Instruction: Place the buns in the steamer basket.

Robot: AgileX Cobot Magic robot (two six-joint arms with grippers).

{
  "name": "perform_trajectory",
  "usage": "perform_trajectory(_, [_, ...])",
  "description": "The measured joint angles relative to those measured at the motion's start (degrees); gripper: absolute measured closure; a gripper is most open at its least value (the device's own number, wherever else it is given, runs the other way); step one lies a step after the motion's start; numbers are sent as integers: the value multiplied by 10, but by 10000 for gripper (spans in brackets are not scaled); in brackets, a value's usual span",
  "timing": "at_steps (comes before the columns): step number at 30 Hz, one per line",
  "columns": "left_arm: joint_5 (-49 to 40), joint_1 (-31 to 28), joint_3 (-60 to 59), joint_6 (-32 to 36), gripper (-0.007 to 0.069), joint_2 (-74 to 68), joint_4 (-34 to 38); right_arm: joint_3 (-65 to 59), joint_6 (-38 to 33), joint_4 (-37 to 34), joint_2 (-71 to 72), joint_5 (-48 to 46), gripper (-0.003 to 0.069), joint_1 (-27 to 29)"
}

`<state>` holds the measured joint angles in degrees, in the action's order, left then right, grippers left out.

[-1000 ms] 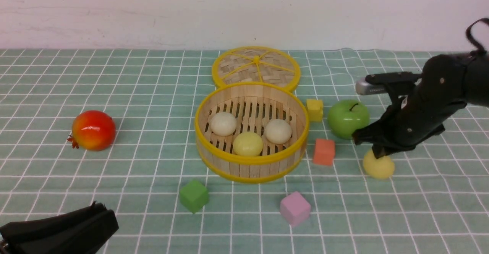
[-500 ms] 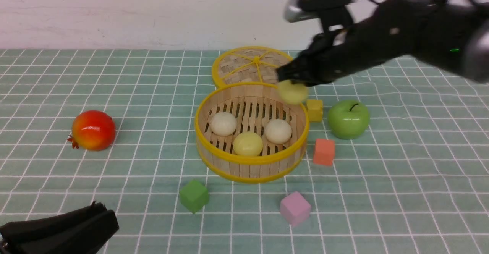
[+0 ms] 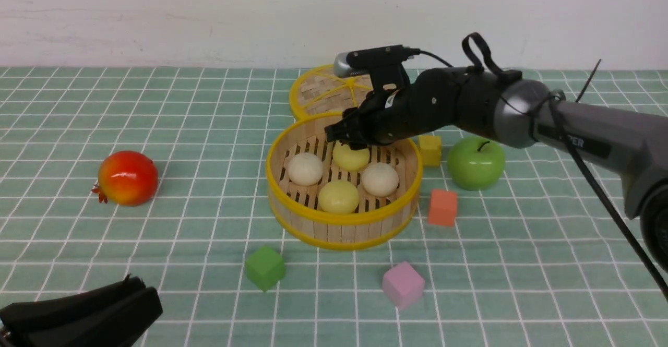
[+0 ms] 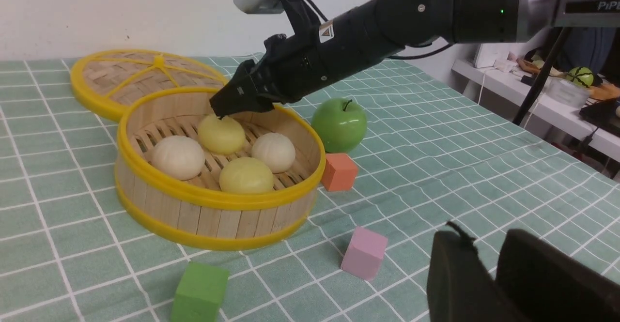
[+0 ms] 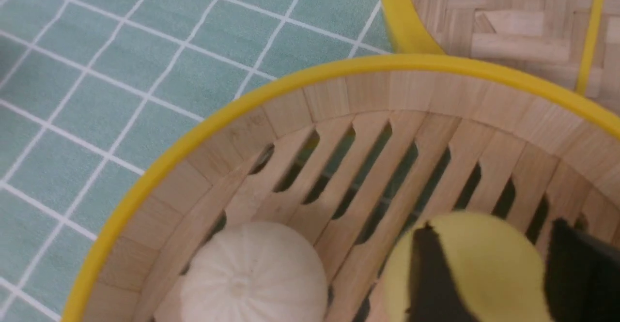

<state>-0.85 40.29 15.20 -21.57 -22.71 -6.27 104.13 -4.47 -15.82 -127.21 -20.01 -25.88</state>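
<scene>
The steamer basket [image 3: 292,208] stands mid-table with four buns in it. Two off-white buns [image 3: 305,168] [image 3: 379,179] and one pale yellow bun [image 3: 338,196] lie on its slats. My right gripper [image 3: 348,141] reaches in over the far rim, letting go of the second yellow bun [image 3: 351,158] low at the back of the basket. In the right wrist view the gripper [image 5: 491,227] has a finger on each side of that bun [image 5: 479,264], beside an off-white bun [image 5: 252,278]. My left gripper [image 4: 484,244] is partly open and empty at the near left [image 3: 138,287].
The flat woven lid [image 3: 318,91] lies behind the basket. A green apple [image 3: 476,162], a yellow cube [image 3: 430,148] and an orange cube [image 3: 442,207] are right of it. A green cube [image 3: 265,267] and a pink cube [image 3: 402,284] are in front. A pomegranate [image 3: 128,177] is at the left.
My right gripper lifted the yellow bun from the table right of the apple, carried it left over the basket's far rim and lowered it inside. The left arm has not moved.
</scene>
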Motion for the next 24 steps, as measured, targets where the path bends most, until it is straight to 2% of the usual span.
perform_trajectory(1, [0, 0, 0, 0, 494, 0, 0, 1, -1, 0, 6, -5, 232, 0])
perform_trajectory(5, [0, 0, 0, 0, 491, 0, 0, 1, -3, 30, 56, -68, 146, 0])
perform_trajectory(9, [0, 0, 0, 0, 486, 0, 0, 2, 0, 103, 159, -220, 155, 0])
perform_trajectory(11, [0, 0, 0, 0, 482, 0, 0, 4, 16, 146, 232, -356, 221, 0])
perform_trajectory(12, [0, 0, 0, 0, 482, 0, 0, 4, 17, 146, 237, -367, 228, 0])
perform_trajectory(13, [0, 0, 0, 0, 480, 0, 0, 4, 29, 167, 273, -443, 282, 0])
perform_trajectory(14, [0, 0, 0, 0, 480, 0, 0, 2, 35, 175, 289, -471, 326, 0])
perform_trajectory(15, [0, 0, 0, 0, 480, 0, 0, 1, 37, 177, 293, -476, 335, 1])
perform_trajectory(17, [0, 0, 0, 0, 477, 0, 0, -20, 55, 183, 341, -506, 455, 1])
perform_trajectory(18, [0, 0, 0, 0, 477, 0, 0, -23, 57, 183, 348, -507, 463, 1])
perform_trajectory(19, [0, 0, 0, 0, 476, 0, 0, -44, 65, 179, 371, -511, 525, 1])
perform_trajectory(20, [0, 0, 0, 0, 475, 0, 0, -51, 68, 178, 379, -513, 541, 1])
perform_trajectory(21, [0, 0, 0, 0, 473, 0, 0, -79, 77, 171, 415, -516, 608, 1])
perform_trajectory(24, [0, 0, 0, 0, 470, 0, 0, -129, 83, 154, 467, -517, 671, 1])
